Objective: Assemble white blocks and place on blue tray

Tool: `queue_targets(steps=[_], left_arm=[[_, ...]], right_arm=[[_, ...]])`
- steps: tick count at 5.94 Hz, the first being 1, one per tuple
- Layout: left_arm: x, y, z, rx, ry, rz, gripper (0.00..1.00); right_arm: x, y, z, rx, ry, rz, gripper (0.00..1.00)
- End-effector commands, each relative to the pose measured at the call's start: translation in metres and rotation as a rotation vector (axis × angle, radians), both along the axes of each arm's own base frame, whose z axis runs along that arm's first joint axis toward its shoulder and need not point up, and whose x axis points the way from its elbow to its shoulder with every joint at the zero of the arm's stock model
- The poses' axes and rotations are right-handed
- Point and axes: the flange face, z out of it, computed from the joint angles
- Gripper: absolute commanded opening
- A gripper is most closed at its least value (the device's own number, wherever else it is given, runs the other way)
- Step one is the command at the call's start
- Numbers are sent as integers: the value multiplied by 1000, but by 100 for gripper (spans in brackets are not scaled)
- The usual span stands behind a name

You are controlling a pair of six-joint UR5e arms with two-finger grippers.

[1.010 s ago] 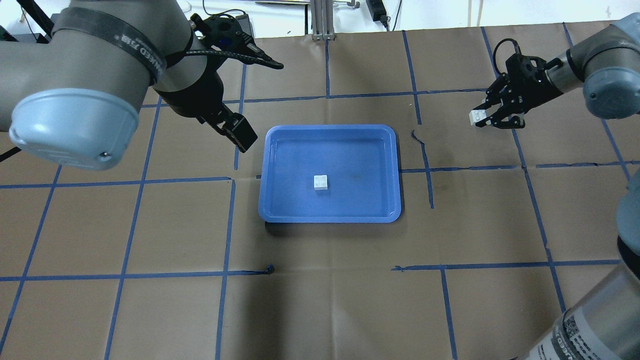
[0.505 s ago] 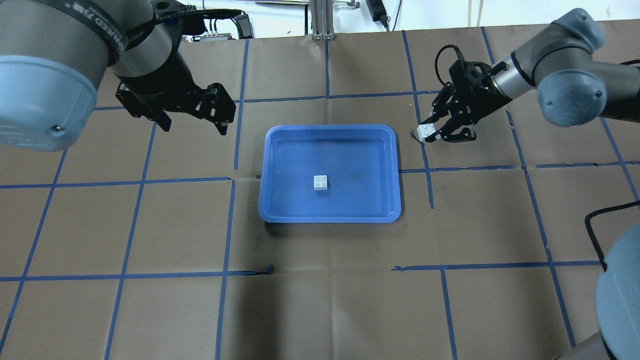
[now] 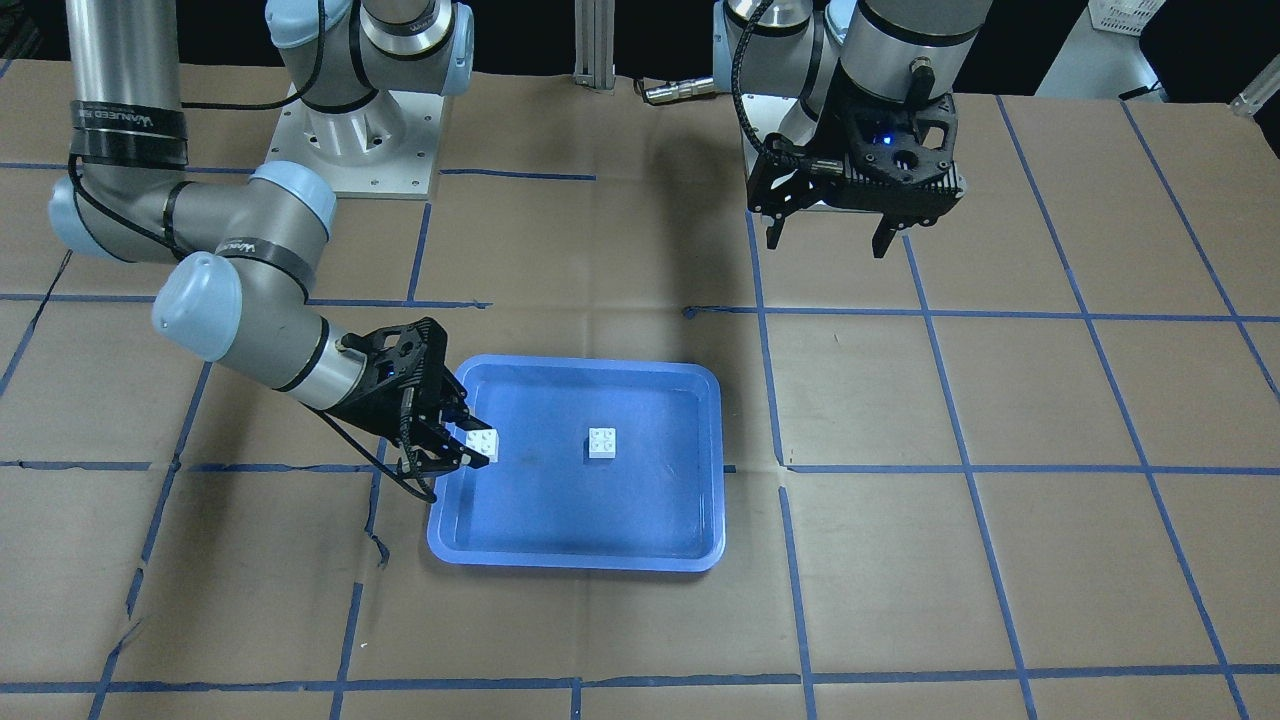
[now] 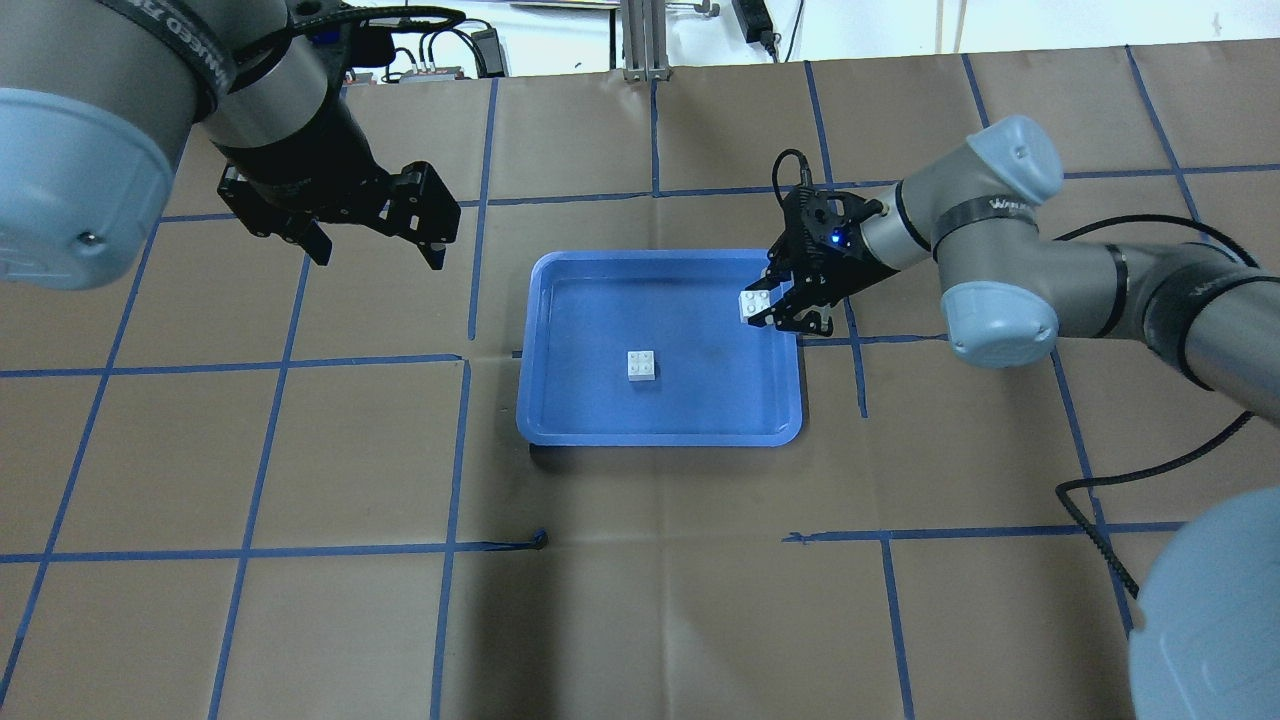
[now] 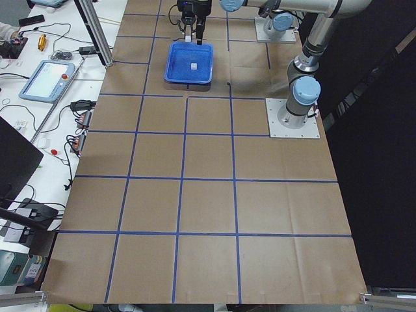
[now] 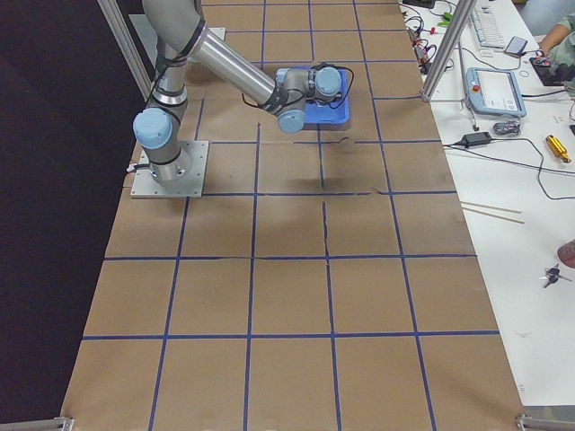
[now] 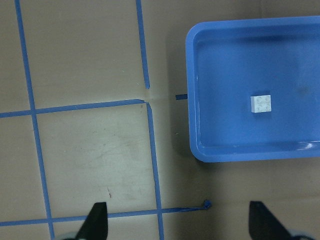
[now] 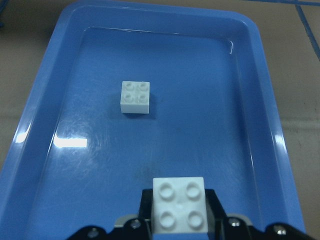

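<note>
The blue tray (image 4: 600, 310) lies at the table's middle, also in the front view (image 3: 560, 510). One white block (image 4: 642, 365) sits studs up on the tray floor near its centre; it also shows in the front view (image 3: 601, 443), the left wrist view (image 7: 261, 104) and the right wrist view (image 8: 136, 97). My right gripper (image 4: 764, 306) is shut on the second white block (image 4: 752, 304), held studs up just over the tray's right edge (image 8: 180, 205). My left gripper (image 4: 380, 258) is open and empty, above the table to the left of the tray.
Brown paper with a blue tape grid covers the table. An aluminium post (image 4: 645, 40) and cables stand at the far edge. The arm bases (image 3: 350, 140) are bolted at the robot's side. An operator desk with a tablet (image 6: 494, 90) lies beyond the table.
My right gripper has carried its white block leftward from over the table's right side to over the tray's right edge. My left gripper swung round to point down, then barely moved.
</note>
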Motion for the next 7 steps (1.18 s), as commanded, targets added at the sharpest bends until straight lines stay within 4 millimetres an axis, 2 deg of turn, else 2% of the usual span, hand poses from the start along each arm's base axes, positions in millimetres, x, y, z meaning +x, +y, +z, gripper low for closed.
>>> queue_targets(steps=[1, 3, 5, 6, 7], left_arm=[[0, 0, 0, 0, 0, -1, 99], [1, 0, 0, 0, 0, 0, 99], [1, 0, 0, 0, 0, 0, 99], [1, 0, 0, 0, 0, 2, 99], [1, 0, 0, 0, 0, 2, 99]], right_arm=[[50, 20, -24, -15, -16, 2, 25], [62, 25, -41, 7, -19, -37, 25], [66, 30, -58, 3, -22, -57, 25], [79, 35, -62, 2, -19, -32, 25], [85, 39, -63, 9, -18, -28, 25]])
